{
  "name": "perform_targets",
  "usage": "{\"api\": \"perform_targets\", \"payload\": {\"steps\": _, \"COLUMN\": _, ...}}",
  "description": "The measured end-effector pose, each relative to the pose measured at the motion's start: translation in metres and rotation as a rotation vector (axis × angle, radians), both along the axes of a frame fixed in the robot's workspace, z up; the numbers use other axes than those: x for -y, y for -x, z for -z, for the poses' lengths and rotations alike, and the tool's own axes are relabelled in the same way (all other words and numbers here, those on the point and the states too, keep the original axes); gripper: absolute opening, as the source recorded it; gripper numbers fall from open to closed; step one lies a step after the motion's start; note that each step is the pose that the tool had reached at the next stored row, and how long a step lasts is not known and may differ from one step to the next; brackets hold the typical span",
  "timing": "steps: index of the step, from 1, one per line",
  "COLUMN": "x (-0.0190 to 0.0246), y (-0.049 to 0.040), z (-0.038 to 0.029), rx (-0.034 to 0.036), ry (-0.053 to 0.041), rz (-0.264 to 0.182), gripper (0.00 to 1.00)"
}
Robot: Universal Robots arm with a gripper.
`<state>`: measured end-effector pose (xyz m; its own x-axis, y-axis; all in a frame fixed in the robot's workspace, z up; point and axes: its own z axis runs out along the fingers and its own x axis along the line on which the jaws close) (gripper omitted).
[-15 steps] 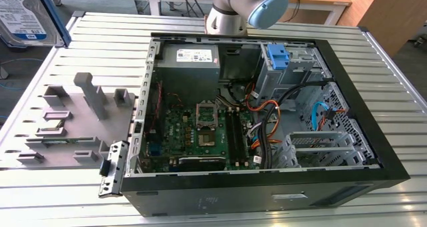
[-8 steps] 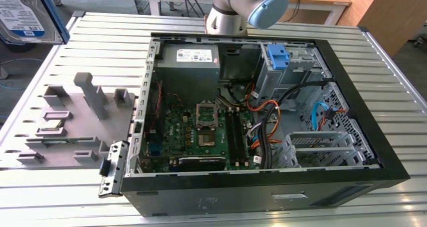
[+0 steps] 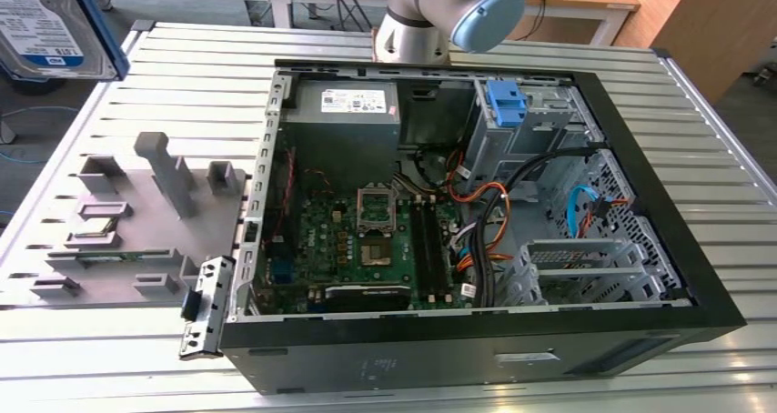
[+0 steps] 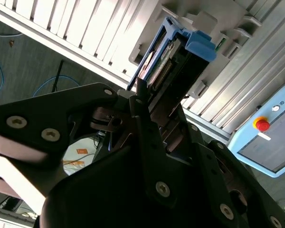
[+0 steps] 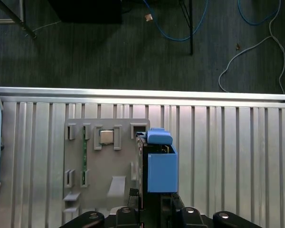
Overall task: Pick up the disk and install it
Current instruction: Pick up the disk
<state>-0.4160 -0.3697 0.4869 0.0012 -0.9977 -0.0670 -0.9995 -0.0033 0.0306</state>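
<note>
One disk [image 3: 43,26] is yours to track, and the exterior view gives you only part of it. The picture's top and left edges cut it off, leaving a piece of the labelled face and one blue edge. It hangs in the air, off the far corner of the case [image 3: 680,204] on the exterior view's left, well apart from the case. The arm [image 3: 443,13] is cut off too, just past the case's far wall. In the second wrist view the gripper [image 4: 154,118] hides the disk's near end. Its jaws are closed on the disk, one on each side, and the disk is seen edge-on. You cannot tell how far along the disk the fingers reach.

Count one open case, with one fixture [image 3: 146,240] beside it on the exterior view's left. Inside the case are one power supply [image 3: 346,104] and one blue bracket [image 3: 504,104].

The disk's long axis runs straight out from the jaws, with the blue tab end farthest from them. In the first wrist view that end points down at the fixture's edge.
</note>
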Motion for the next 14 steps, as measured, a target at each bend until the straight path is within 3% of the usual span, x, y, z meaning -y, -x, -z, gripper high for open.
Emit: {"api": "perform_targets", "payload": {"steps": 14, "x": 0.0, "y": -0.0156, "z": 0.0, "rx": 0.0, "ry": 0.0, "rz": 0.003, "gripper": 0.35}}
